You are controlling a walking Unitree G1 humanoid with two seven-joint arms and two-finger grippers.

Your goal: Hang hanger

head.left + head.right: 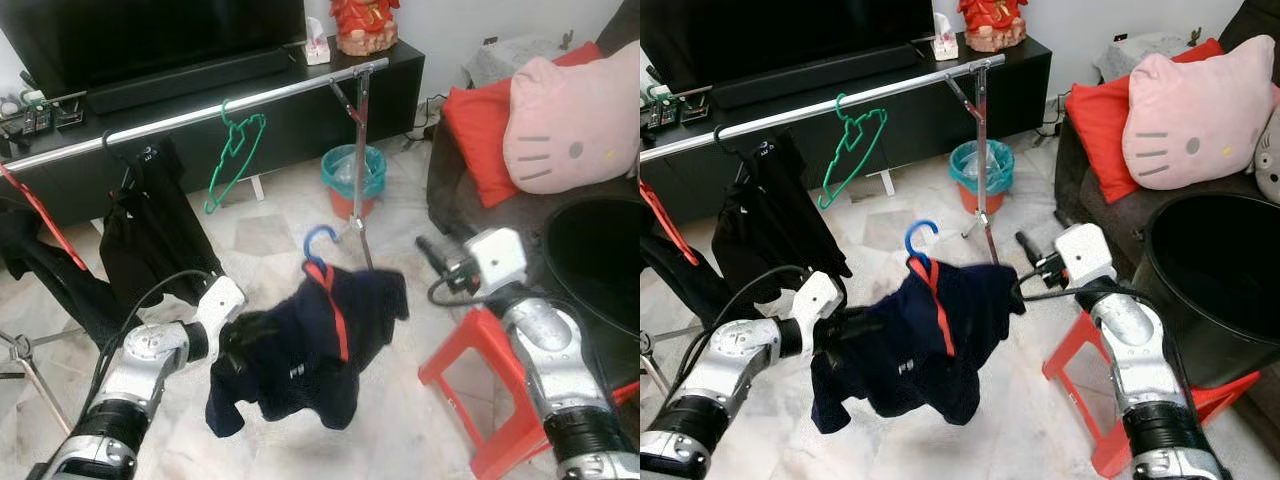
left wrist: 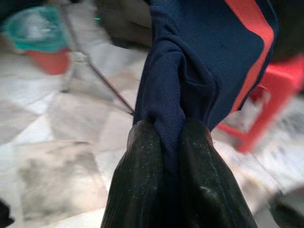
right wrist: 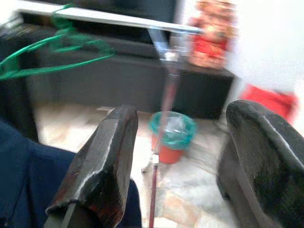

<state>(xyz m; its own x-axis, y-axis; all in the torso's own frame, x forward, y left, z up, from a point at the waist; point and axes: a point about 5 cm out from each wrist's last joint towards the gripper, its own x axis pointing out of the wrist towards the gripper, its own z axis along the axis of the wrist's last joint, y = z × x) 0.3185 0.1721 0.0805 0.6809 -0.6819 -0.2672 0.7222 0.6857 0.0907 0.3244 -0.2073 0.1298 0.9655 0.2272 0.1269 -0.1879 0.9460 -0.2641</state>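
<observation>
Hanger: I see the blue hanger (image 1: pixel 319 241) below the rail (image 1: pixel 200 113), its hook up and free, carrying a navy garment (image 1: pixel 318 340) with a red stripe.
Left pincer: my left pincer (image 2: pixel 171 142) is pressed together on a bunched fold of the garment, so I judge I am lifting the load by the cloth, not the hanger.
Right pincer: my right pincer (image 3: pixel 180 156) is spread wide and holds nothing, beside the garment and facing the rail, ready to steady it.
Rail: a green hanger (image 1: pixel 234 158) and a black garment (image 1: pixel 150 235) hang there; the gap between the green hanger and the stand's upright looks free.
Hidden: cloth covers the blue hanger's shoulders; I cannot tell how well the garment sits on them. The rail's left end is cut off.
</observation>
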